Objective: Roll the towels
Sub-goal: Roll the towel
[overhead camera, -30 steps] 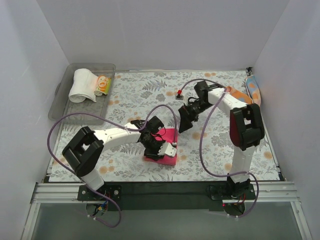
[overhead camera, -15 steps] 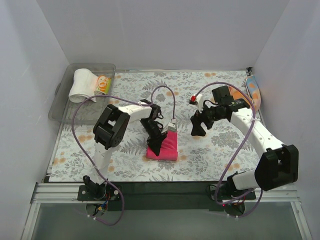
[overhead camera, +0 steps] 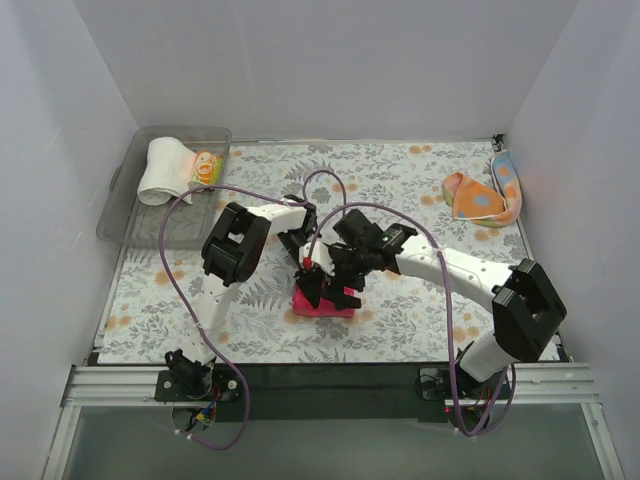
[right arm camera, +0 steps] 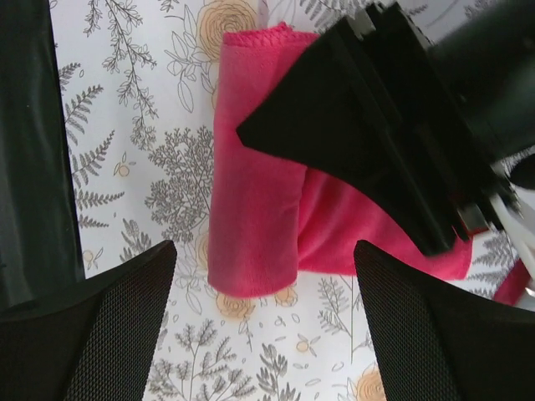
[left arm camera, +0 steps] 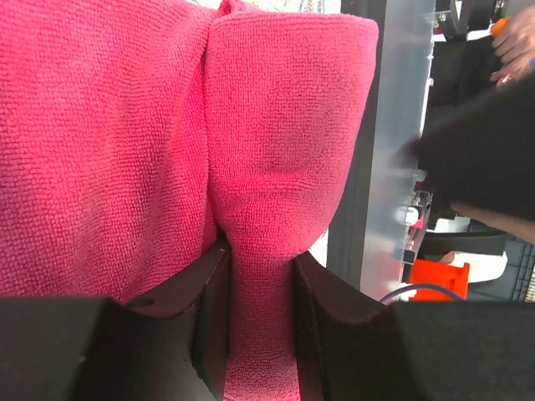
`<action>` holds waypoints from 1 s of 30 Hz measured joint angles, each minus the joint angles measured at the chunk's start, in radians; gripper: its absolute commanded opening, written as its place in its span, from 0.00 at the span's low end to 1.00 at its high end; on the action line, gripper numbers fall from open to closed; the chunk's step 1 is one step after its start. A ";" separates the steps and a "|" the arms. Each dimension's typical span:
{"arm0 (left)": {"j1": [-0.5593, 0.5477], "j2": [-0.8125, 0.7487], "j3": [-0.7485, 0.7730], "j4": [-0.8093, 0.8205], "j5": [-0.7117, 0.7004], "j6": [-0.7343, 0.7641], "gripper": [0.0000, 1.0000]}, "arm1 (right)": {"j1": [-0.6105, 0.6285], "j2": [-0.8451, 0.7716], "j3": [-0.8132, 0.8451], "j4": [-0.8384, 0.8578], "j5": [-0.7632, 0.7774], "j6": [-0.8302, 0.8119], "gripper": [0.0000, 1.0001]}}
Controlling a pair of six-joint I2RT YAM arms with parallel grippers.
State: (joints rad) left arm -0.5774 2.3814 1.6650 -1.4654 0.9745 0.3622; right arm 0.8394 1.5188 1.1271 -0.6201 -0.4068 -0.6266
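A magenta-red towel [overhead camera: 325, 306], partly folded over itself, lies on the floral covering in front of both arms. My left gripper [overhead camera: 308, 286] is shut on a pinched fold of that magenta towel [left arm camera: 284, 125], which runs between its jaws [left arm camera: 259, 292]. My right gripper [overhead camera: 344, 290] hovers open just above the magenta towel [right arm camera: 251, 209], its mesh-padded fingers [right arm camera: 117, 326] spread wide to either side of the roll's end. An orange towel with pale spots [overhead camera: 480, 197] lies crumpled at the back right. A white rolled towel [overhead camera: 163, 170] and a yellow patterned one [overhead camera: 207, 167] rest in the bin.
The clear plastic bin [overhead camera: 150, 222] stands at the back left against the wall. White walls close in three sides. The grey-and-orange floral covering [overhead camera: 420, 320] spans the table. Purple cables loop over both arms near the towel.
My right arm has swung in from the back right to just above the magenta towel, jaws narrowing a little. The orange towel now lies uncovered at the back right. My left gripper keeps its hold.
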 measured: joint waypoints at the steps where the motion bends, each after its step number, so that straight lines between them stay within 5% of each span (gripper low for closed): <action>1: 0.001 0.001 -0.001 0.000 0.002 -0.001 0.20 | 0.025 0.017 -0.001 0.015 0.016 0.000 0.78; 14: 0.013 0.001 -0.007 0.008 0.009 -0.018 0.23 | 0.208 0.093 -0.180 0.271 0.267 0.060 0.67; 16: 0.013 0.001 -0.007 0.008 0.009 -0.018 0.23 | 0.209 0.112 -0.195 0.293 0.301 0.066 0.58; 20: 0.013 0.001 -0.007 0.008 0.009 -0.018 0.28 | 0.208 0.123 -0.202 0.335 0.337 0.070 0.02; 30: 0.038 -0.032 0.007 0.034 -0.001 -0.063 0.47 | 0.196 0.092 -0.241 0.380 0.306 0.068 0.01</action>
State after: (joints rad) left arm -0.5392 2.3493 1.6722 -1.4311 0.9733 0.2996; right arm 1.0355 1.6104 0.8860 -0.2405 -0.1013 -0.5591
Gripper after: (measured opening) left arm 0.441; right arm 0.206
